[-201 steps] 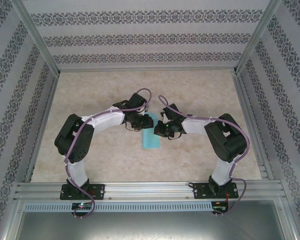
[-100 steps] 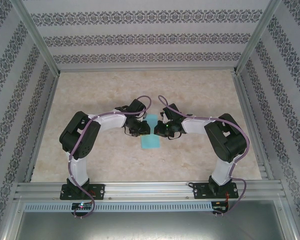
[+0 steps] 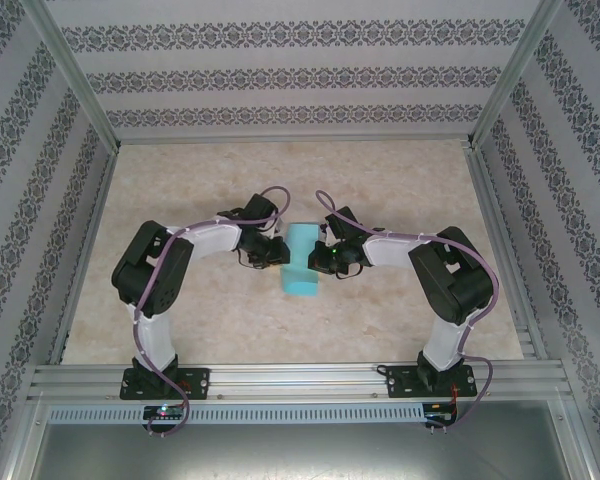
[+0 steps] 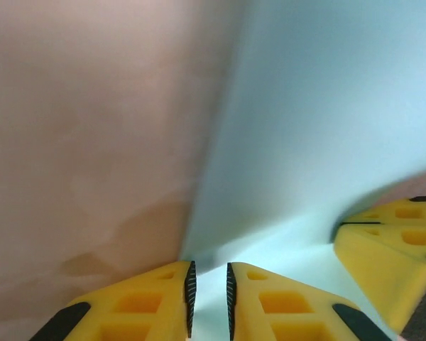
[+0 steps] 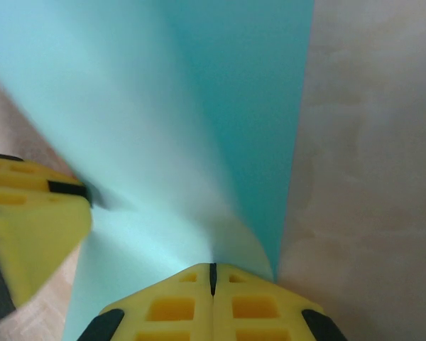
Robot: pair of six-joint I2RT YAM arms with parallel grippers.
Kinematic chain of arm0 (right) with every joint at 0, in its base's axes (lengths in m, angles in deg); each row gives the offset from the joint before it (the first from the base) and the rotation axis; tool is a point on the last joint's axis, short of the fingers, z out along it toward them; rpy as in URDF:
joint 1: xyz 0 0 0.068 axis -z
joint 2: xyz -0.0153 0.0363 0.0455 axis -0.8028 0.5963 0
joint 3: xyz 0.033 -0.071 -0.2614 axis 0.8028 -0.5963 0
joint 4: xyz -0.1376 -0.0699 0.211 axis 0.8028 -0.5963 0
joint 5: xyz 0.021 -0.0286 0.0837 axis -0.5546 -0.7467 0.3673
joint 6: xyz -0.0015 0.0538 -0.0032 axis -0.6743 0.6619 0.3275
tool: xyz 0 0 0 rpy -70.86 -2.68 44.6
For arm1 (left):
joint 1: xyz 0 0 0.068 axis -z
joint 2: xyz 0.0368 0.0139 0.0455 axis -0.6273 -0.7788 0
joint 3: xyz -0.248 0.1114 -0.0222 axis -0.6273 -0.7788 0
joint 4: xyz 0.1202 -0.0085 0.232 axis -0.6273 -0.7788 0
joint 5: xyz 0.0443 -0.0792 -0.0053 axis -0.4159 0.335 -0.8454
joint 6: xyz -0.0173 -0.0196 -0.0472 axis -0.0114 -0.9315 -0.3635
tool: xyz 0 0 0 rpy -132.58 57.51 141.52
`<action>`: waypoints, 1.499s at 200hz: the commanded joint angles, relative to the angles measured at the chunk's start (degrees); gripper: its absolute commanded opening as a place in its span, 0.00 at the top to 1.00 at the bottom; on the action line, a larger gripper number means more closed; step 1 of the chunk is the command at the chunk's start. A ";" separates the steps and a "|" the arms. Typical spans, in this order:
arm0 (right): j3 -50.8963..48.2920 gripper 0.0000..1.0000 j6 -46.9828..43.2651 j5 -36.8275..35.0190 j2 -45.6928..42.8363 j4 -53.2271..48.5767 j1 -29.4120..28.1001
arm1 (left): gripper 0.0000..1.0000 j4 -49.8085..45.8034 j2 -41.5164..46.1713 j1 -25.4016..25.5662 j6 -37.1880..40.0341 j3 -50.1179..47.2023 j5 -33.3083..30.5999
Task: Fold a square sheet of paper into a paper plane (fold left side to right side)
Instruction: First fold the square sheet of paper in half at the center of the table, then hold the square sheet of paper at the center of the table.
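Looking down from above: finds the yellow-fingered left gripper (image 3: 277, 252) drawn off leftward since a moment ago, baring the far half of the thin turquoise-blue square sheet of paper (image 3: 302, 272), mid-way along the beige marbled tabletop (image 3: 400, 190) between both arms. Suggests the left edge coming up for the fold. Turning to the left wrist: not yet closed on the sheet's near edge, a sliver showing between pads — blurred beyond. Turning to the right wrist: right gripper (image 5: 212, 268) pressed together, paper pinched at the tips; cannot make out any crease.
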 commanded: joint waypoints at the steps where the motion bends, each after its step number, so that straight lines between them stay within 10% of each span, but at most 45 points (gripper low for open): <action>1: -1.30 0.94 -1.40 -3.24 2.14 -7.12 -0.88 | 0.77 -2.32 3.87 -2.22 2.75 -1.39 -1.41; 85: -0.74 0.94 -1.04 -3.02 2.25 -6.83 -1.12 | 0.78 10.47 5.81 3.11 -3.08 -2.74 6.17; 300: 0.52 0.94 -1.61 1.43 -2.32 -2.54 0.20 | 0.80 5.62 -1.70 6.43 -2.16 -3.89 -0.43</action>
